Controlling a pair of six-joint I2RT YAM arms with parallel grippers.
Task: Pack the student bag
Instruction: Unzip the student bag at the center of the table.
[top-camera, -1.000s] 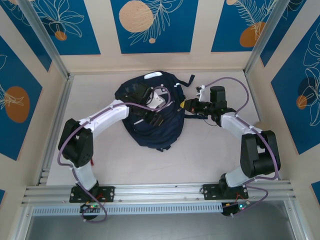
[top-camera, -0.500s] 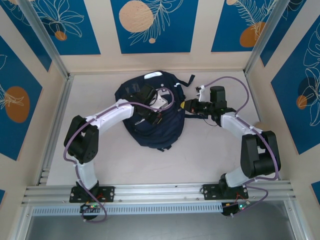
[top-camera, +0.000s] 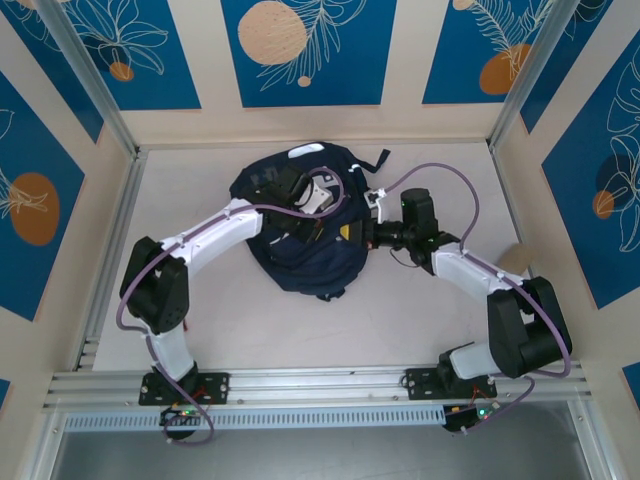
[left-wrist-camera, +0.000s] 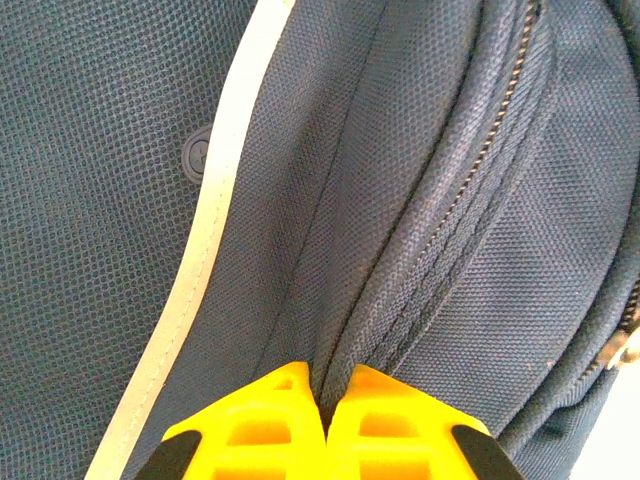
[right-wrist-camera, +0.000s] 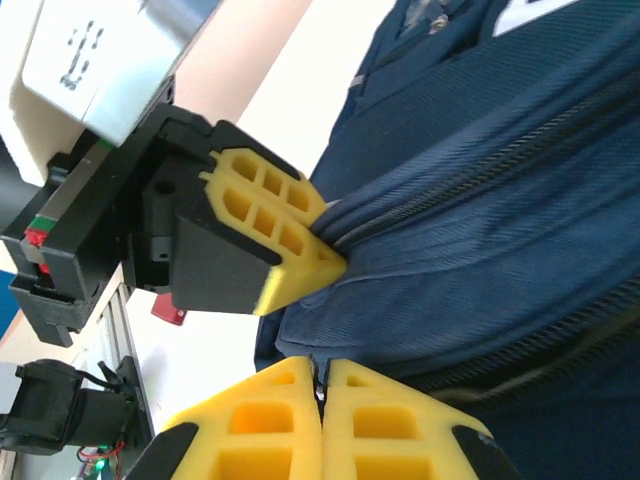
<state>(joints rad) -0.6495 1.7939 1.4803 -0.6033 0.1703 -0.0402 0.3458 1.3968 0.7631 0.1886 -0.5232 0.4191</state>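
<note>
From above, the student bag (top-camera: 300, 265) lies mid-tabletop (top-camera: 400, 310), its top near the back wall, with bare surface in front and on both sides. The left hand (top-camera: 322, 232) and right hand (top-camera: 350, 233) meet just right of its middle. At the left wrist, the left hand (left-wrist-camera: 325, 410) is clamped on a fabric fold between the zipper (left-wrist-camera: 470, 170) and the white stripe (left-wrist-camera: 210, 260). At the right wrist, the right hand (right-wrist-camera: 322, 400) is closed, its tips against the bag (right-wrist-camera: 480, 250); I cannot tell whether it has hold of cloth.

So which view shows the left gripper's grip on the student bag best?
Right wrist: the left gripper appears side-on, pinching a fold of the student bag. Left wrist gives its shut fingertips close up, fabric between them. From top external the pinch is too small to judge.
</note>
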